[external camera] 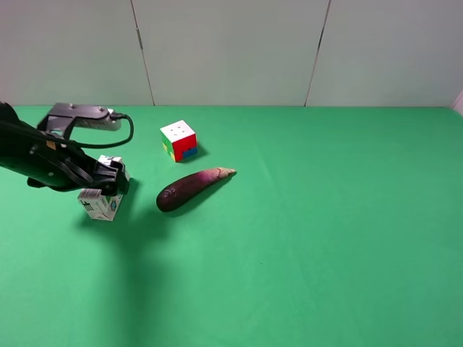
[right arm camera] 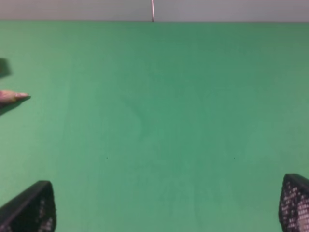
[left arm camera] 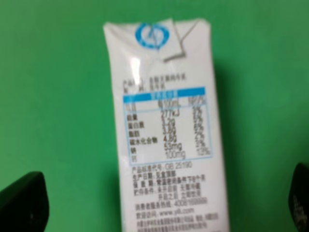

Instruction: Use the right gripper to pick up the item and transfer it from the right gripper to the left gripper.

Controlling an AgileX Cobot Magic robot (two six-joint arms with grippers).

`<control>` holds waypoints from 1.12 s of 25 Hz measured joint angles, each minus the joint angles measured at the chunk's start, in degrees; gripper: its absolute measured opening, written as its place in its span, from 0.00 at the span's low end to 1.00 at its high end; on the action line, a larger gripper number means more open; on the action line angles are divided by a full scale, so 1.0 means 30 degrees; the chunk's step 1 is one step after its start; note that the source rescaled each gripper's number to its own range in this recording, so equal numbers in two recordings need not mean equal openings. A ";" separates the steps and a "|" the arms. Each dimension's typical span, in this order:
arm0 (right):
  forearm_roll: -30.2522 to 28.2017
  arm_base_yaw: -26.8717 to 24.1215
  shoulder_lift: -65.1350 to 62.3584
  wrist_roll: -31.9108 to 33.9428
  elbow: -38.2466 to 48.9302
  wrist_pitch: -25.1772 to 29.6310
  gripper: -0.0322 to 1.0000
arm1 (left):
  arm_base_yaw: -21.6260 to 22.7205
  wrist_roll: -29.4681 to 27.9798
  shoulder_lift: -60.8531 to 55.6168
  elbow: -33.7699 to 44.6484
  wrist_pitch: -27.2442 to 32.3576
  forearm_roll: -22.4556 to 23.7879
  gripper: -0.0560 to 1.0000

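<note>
The item, a white carton with blue markings (external camera: 100,204), lies on the green table at the left. It fills the middle of the left wrist view (left arm camera: 166,135), printed side facing the camera. My left gripper (external camera: 110,181) is right over its top, on the arm with the white-grey wrist module (external camera: 92,118). In the left wrist view the left gripper (left arm camera: 161,195) is open, with its fingers (left arm camera: 23,199) far out on either side of the carton and apart from it. My right gripper (right arm camera: 164,193) is open and empty over bare green cloth. It is out of the exterior high view.
A colourful puzzle cube (external camera: 179,140) sits behind and to the right of the carton. A dark purple eggplant (external camera: 192,188) lies just right of the carton; its pale tip (right arm camera: 12,96) shows in the right wrist view. A grey panelled wall (external camera: 231,50) backs the table.
</note>
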 joint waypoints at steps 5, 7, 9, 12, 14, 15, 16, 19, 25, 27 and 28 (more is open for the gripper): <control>0.0000 0.0000 0.0000 0.0000 0.0000 0.0000 1.00 | 0.0000 0.0000 -0.3137 0.0000 0.1642 0.0000 1.00; 0.0000 0.0000 0.0000 0.0000 0.0000 0.0000 1.00 | 0.0000 0.0000 -0.4532 0.0000 0.2754 0.0000 1.00; 0.0000 0.0000 0.0000 0.0000 0.0000 0.0000 1.00 | 0.0000 0.0000 -0.6155 0.0000 0.3995 0.0000 1.00; 0.0000 0.0000 0.0000 0.0000 0.0000 0.0000 1.00 | 0.0000 0.0000 -0.8697 0.0017 0.6233 0.0004 1.00; 0.0000 0.0000 0.0000 0.0000 0.0000 0.0000 1.00 | 0.0000 0.0000 -1.0486 0.0017 0.7562 0.0004 1.00; 0.0000 0.0000 0.0000 0.0000 0.0000 0.0000 1.00 | 0.0000 0.0000 -1.1507 0.0017 0.8267 0.0004 1.00; 0.0000 0.0000 0.0000 0.0000 0.0000 0.0000 1.00 | 0.0000 0.0000 -1.2526 0.0017 0.8840 0.0004 1.00; 0.0000 0.0000 0.0000 0.0000 0.0000 0.0000 1.00 | 0.0000 0.0000 -1.5516 0.0017 1.1033 0.0020 1.00; 0.0000 0.0000 0.0000 0.0000 0.0000 0.0023 1.00 | 0.0000 0.0000 -2.1391 0.0017 1.6840 0.0082 1.00; 0.0000 0.0000 0.0000 0.0000 0.0000 0.0023 1.00 | 0.0000 0.0000 -2.3338 0.0017 1.8601 0.0118 1.00; 0.0000 0.0000 0.0000 0.0000 0.0000 0.0023 1.00 | 0.0000 0.0000 -2.4138 0.0017 1.9396 0.0139 1.00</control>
